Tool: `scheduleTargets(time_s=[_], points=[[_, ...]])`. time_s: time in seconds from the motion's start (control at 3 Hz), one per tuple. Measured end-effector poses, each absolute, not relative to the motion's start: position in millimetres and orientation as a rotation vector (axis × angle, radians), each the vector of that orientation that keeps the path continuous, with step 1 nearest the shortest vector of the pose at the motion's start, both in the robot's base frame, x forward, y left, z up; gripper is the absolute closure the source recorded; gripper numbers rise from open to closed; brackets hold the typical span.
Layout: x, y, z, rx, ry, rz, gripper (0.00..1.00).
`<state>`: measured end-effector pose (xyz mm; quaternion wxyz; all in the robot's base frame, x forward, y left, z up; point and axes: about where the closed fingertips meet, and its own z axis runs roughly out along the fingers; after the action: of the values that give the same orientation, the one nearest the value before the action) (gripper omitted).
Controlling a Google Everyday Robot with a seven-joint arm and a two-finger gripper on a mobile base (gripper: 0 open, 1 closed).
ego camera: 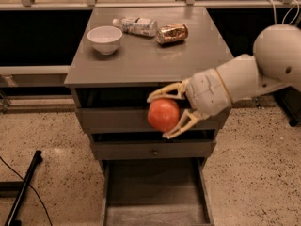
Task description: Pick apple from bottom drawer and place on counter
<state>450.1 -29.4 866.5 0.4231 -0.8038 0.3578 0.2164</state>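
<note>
My gripper (162,117) is shut on the apple (162,115), a round red-orange fruit. It holds the apple in the air in front of the top drawer's face, just below the front edge of the counter (146,60). The white arm reaches in from the right. The bottom drawer (153,192) stands pulled open below, and its grey floor shows nothing in it.
On the counter stand a white bowl (105,39), a lying plastic bottle (135,26) and a crushed gold-brown can (172,33). The middle drawer (153,150) is shut. A black bar (23,187) lies on the speckled floor at left.
</note>
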Motion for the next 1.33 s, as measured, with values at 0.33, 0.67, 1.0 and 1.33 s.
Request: scheduleTargets(time_s=[0.33,0.67,1.0,1.33], points=[[457,-24,885,-1.993,0.95,0.518,1.0],[457,-24,884,-1.993,0.949,0.519,1.0],[464,-22,900,-1.951,0.898,0.469,1.0],[487,-25,929,-1.77,0.812,0.402,1.0]])
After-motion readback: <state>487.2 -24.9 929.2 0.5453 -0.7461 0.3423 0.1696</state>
